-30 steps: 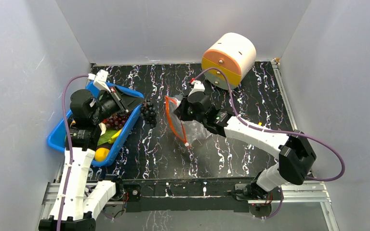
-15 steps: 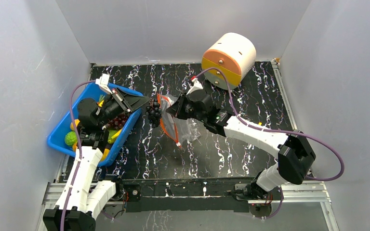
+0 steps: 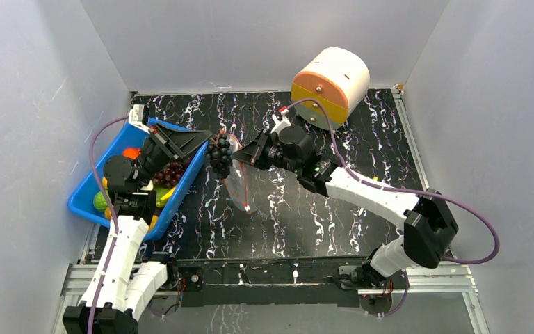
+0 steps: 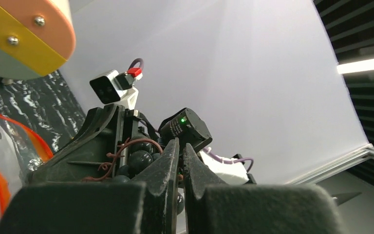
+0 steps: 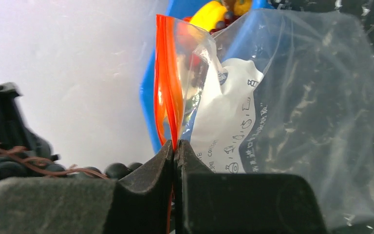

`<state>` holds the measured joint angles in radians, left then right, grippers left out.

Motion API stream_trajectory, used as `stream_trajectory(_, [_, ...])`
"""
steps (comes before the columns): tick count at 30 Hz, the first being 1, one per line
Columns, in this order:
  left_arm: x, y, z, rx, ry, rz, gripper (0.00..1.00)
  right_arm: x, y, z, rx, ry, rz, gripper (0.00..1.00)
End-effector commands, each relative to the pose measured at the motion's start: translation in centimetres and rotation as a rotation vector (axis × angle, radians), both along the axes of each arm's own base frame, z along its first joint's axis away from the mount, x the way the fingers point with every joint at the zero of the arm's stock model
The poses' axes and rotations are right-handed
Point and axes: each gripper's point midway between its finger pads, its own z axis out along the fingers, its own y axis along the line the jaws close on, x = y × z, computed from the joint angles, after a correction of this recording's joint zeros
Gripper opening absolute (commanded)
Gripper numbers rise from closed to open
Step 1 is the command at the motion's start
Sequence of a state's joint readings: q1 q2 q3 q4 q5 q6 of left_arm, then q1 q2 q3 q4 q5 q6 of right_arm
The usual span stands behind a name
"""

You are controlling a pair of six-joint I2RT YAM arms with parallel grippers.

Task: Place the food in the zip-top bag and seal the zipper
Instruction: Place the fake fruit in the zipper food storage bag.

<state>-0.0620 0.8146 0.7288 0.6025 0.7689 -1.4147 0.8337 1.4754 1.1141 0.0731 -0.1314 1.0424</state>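
Note:
My left gripper (image 3: pixel 212 141) is shut on a bunch of dark purple grapes (image 3: pixel 219 158), pinching its brown stem; the bunch hangs just right of the blue bin. In the left wrist view the grapes (image 4: pixel 137 161) sit left of the shut fingertips (image 4: pixel 171 151). My right gripper (image 3: pixel 249 157) is shut on the orange-red zipper (image 5: pixel 165 83) of the zip-top bag (image 5: pixel 292 117). The bag (image 3: pixel 240 186) hangs off the table, its mouth right beside the grapes. The strip's two sides stand slightly apart. More food (image 3: pixel 170 172) lies in the bin.
The blue bin (image 3: pixel 87 202) sits at the left wall with an orange piece (image 3: pixel 131 153), a green piece (image 3: pixel 100 200) and a yellow one (image 3: pixel 165 195). A cream and orange cylinder (image 3: pixel 330 82) stands at the back right. Grey walls close in on three sides.
My left arm raised the grapes beside the bin. My right arm brought the bag leftward and up, so its mouth now meets the grapes.

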Motion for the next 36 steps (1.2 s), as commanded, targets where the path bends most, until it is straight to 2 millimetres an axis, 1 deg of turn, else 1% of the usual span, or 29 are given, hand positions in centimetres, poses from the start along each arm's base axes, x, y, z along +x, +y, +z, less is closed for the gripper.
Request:
stream_trajectory(1, [-0.8, 0.5, 1.7, -0.128, -0.037, -0.009, 0.00, -0.8, -0.3, 6.7, 0.207, -0.063, 0.008, 0.00])
stream_trajectory(5, [-0.6, 0.6, 0.6, -0.136, -0.026, -0.003, 0.00, -1.3, -0.5, 6.9, 0.235, -0.044, 0.015, 0.00])
stream_trajectory(7, [-0.4, 0.7, -0.1, -0.137, -0.024, 0.012, 0.00, -1.8, -0.5, 7.5, 0.264, -0.045, 0.031, 0.00])
stream_trajectory(11, [0.3, 0.7, -2.5, -0.117, 0.015, 0.025, 0.00, -2.2, -0.5, 8.1, 0.278, -0.044, 0.052, 0.00])
stream_trajectory(15, [0.9, 0.6, -4.9, -0.010, 0.039, 0.059, 0.00, -2.5, -0.8, 8.4, 0.291, -0.046, 0.049, 0.00])
stream_trajectory(16, [1.2, 0.6, -5.9, 0.027, 0.071, 0.074, 0.00, -2.5, -0.9, 8.5, 0.293, -0.050, 0.047, 0.00])
stream_trajectory(17, [1.3, 0.7, -6.3, 0.063, 0.071, 0.088, 0.00, -2.5, -1.0, 8.6, 0.293, -0.053, 0.047, 0.00])
stream_trajectory(21, [1.4, 1.0, -7.3, 0.168, 0.046, 0.129, 0.00, -2.7, -1.0, 8.9, 0.284, -0.073, 0.058, 0.00])
stream_trajectory(23, [1.7, 1.3, -8.0, 0.213, 0.062, 0.151, 0.00, -2.7, -0.9, 8.9, 0.268, -0.071, 0.064, 0.00])
stream_trajectory(26, [1.6, 1.3, -8.6, 0.250, 0.065, 0.147, 0.00, -2.9, -1.1, 8.6, 0.246, -0.070, 0.065, 0.00])
stream_trajectory(28, [1.5, 1.1, -8.6, 0.253, 0.060, 0.131, 0.00, -3.0, -1.4, 8.5, 0.240, -0.076, 0.058, 0.00])
stream_trajectory(33, [1.5, 0.8, -8.8, 0.248, 0.075, 0.101, 0.00, -2.9, -1.8, 7.2, 0.200, -0.066, 0.039, 0.00])
stream_trajectory(36, [1.7, 0.8, -9.8, 0.277, 0.125, 0.094, 0.00, -2.7, -2.2, 6.6, 0.176, -0.062, 0.016, 0.00])
